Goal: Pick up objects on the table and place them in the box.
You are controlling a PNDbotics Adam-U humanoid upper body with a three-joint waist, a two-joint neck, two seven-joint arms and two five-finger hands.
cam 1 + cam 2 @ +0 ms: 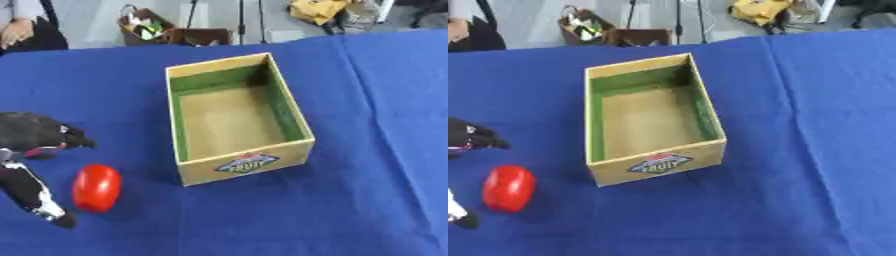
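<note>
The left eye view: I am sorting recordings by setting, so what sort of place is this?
Probably a lab or studio work area, not a home. A table under a blue cloth holds only a staged cardboard box and a red object, and thin stand legs rise from a bare floor behind.

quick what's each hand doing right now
Left hand: open, fingers spread beside the red object, holding nothing.
Right hand: not in view.

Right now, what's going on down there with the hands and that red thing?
Left hand open, fingers either side of the red object, not touching. Right hand out of view. Object lies on blue cloth left of the empty box. Nothing between them.
</note>
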